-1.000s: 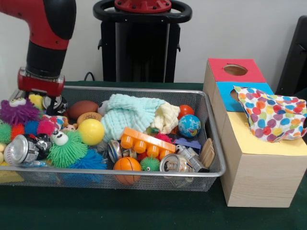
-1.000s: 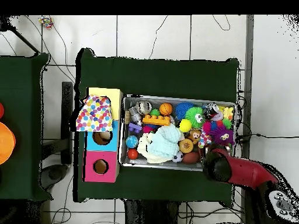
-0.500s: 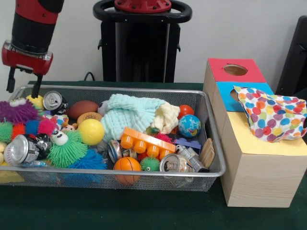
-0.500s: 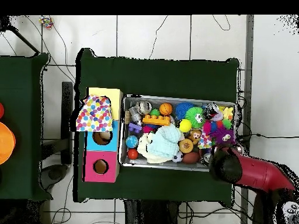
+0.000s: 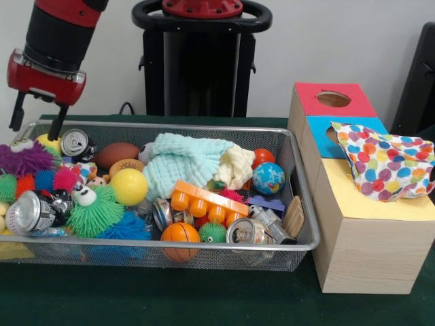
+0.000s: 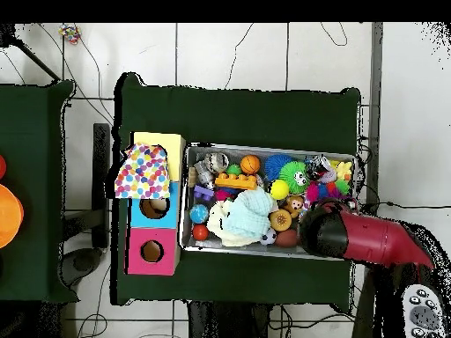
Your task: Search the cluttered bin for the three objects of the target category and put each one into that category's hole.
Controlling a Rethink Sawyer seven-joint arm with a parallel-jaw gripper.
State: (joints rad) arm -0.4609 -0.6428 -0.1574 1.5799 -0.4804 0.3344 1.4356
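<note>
The red and black arm (image 5: 58, 30) slanted down from the upper left. Its gripper (image 5: 35, 124) hung in the air, its two dark fingers (image 5: 56, 123) spread apart and pointing downward, holding nothing.

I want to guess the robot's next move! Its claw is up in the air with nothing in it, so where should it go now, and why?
Probably down toward the purple spiky toy at the bin's left end. The gripper hangs open and empty above that end, with the toy lying just below it, top showing and nothing piled on it. Whether spiky toys are the wanted kind, the pictures do not say.
</note>
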